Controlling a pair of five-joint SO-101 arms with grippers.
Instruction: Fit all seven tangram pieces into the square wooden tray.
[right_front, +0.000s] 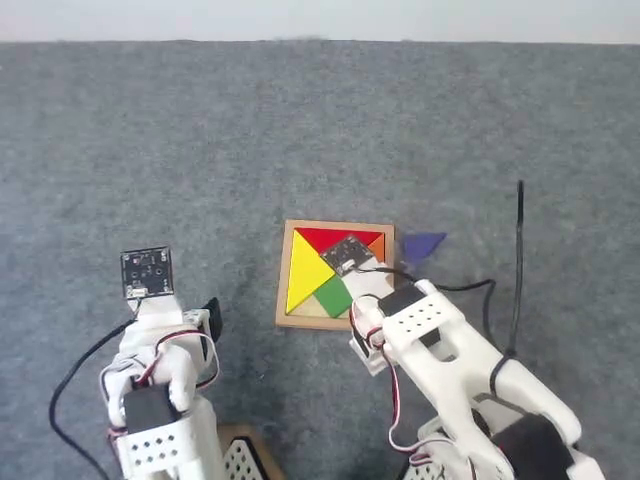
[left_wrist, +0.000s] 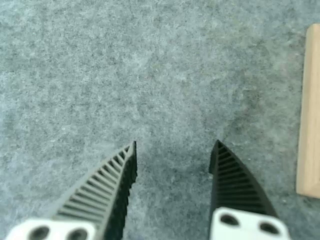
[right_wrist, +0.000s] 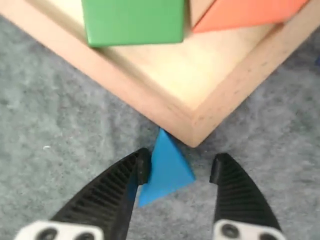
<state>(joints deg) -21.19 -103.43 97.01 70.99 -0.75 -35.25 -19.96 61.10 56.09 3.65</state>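
Note:
The square wooden tray (right_front: 281, 290) holds a red triangle (right_front: 328, 238), a yellow triangle (right_front: 303, 270), a green square (right_front: 334, 295) and an orange piece (right_front: 377, 244). A purple piece (right_front: 424, 244) lies on the carpet to the right of the tray. My right arm (right_front: 420, 320) hangs over the tray's near right corner. My right gripper (right_wrist: 181, 159) is open around a blue triangle (right_wrist: 167, 172) that lies on the carpet, its tip against the tray corner (right_wrist: 192, 125); one finger touches it. My left gripper (left_wrist: 175, 146) is open over bare carpet, left of the tray edge (left_wrist: 310, 110).
Grey carpet (right_front: 200, 150) covers the whole table. A black cable (right_front: 519, 250) runs up from the right arm, to the right of the tray. Bare wood (right_wrist: 200, 65) shows in the tray's corner beside the green square (right_wrist: 132, 20) and the orange piece (right_wrist: 245, 12).

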